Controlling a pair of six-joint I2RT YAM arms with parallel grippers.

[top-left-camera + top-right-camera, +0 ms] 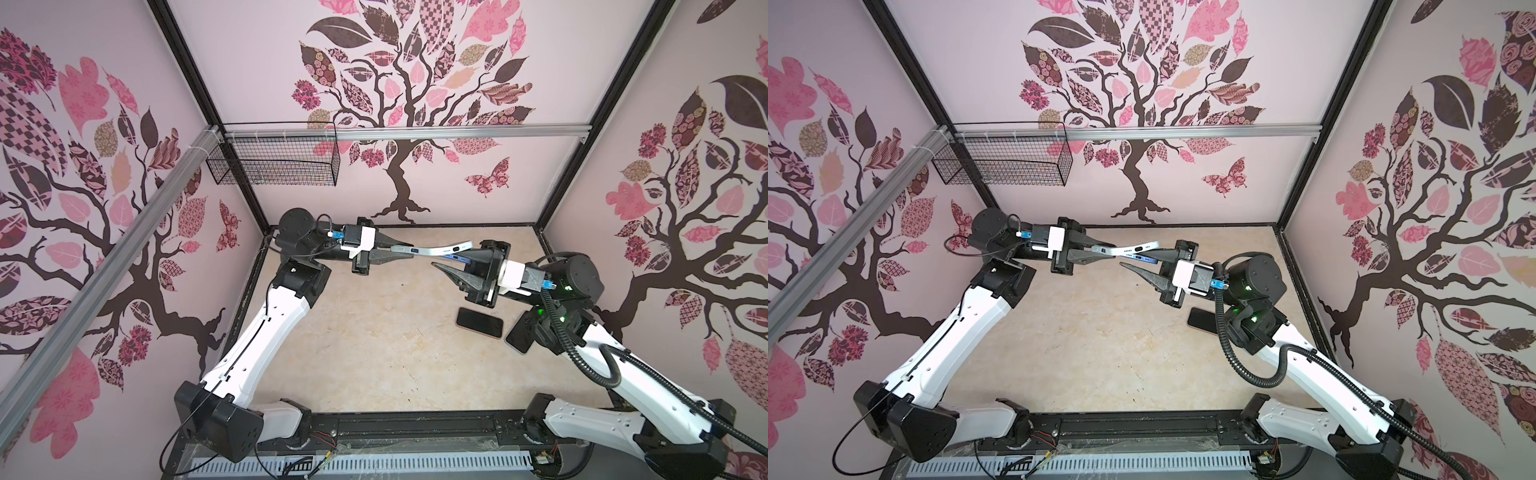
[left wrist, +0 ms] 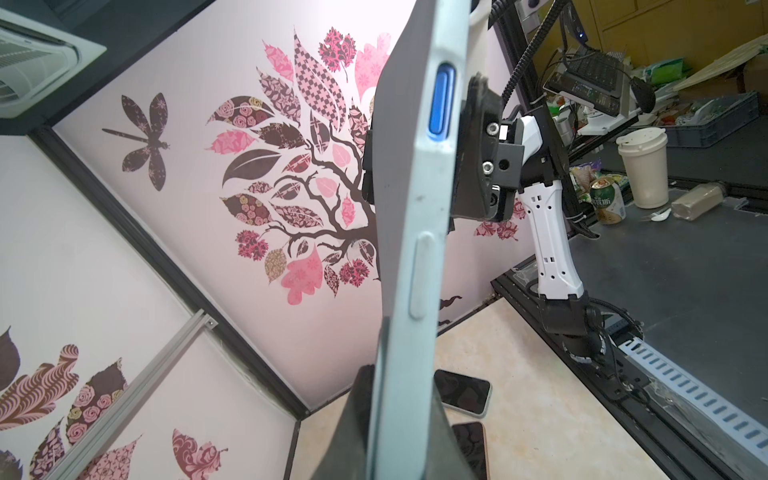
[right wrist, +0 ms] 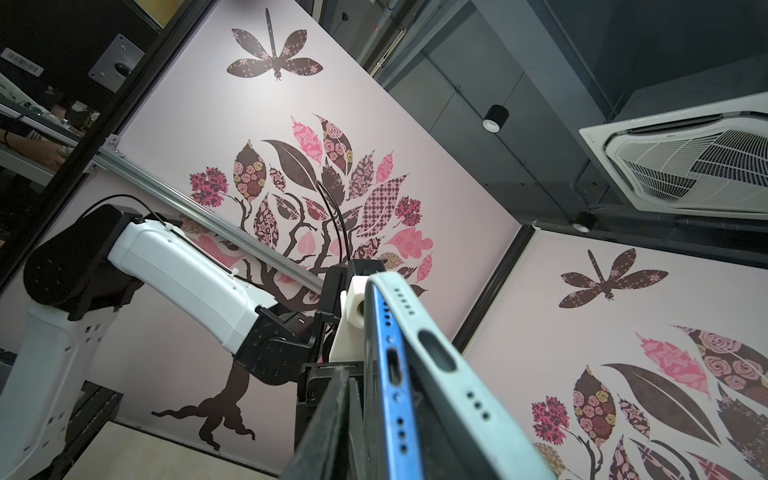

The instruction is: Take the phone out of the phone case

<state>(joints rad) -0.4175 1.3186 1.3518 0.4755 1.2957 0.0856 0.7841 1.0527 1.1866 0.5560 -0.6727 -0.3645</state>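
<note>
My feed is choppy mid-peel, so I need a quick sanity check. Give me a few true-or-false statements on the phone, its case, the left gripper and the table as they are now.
1. The left gripper is shut on the phone case. True.
2. The phone is red. False: its edge is blue.
3. At the charging-port end, the case stands apart from the phone. True.
4. Case and phone rest on the table. False: they are held in the air between the arms.
5. No other phones are around. False: two spare phones lie on the table.
</note>
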